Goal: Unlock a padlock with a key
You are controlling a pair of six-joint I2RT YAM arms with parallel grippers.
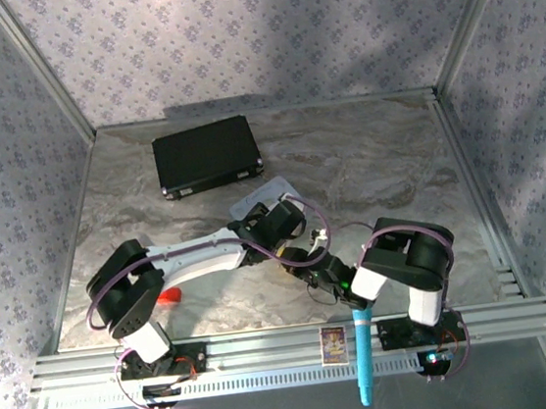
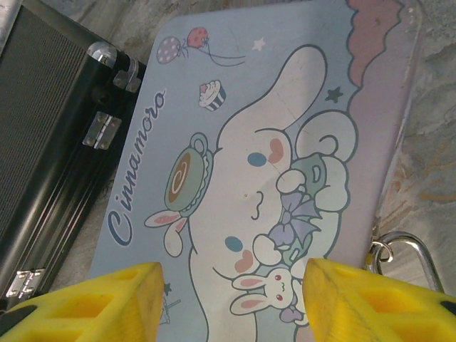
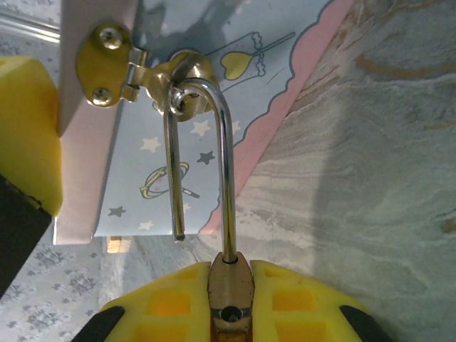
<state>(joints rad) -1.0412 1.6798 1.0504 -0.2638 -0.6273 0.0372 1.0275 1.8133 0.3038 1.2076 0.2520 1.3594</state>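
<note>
Your right gripper [image 3: 229, 279] is clenched on the padlock [image 3: 229, 296]. The ribbed yellow foam pads squeeze its small brass body from both sides, so you see just a narrow strip of it and a dark dimple low on that strip. The thin, polished silvery shackle [image 3: 226, 178] rises from the body in a tall hoop. One leg sits in the brass; the other ends free in the air. Its bend is hooked through the rounded brass loop [image 3: 187, 71] beside the tin's two-screw hasp plate [image 3: 107, 64].

Your left gripper [image 2: 231, 288] has its yellow fingers [image 2: 107, 303] partly open at the tin [image 2: 271, 142]. The tin is flat and smooth, pastel blue with a cartoon dog and a pink scalloped border. A textured black case [image 2: 50, 128] with metal latches lies just beside it on the marbled table [image 3: 370, 178].

From above, both wrists crowd over the padlock and hide it.
</note>
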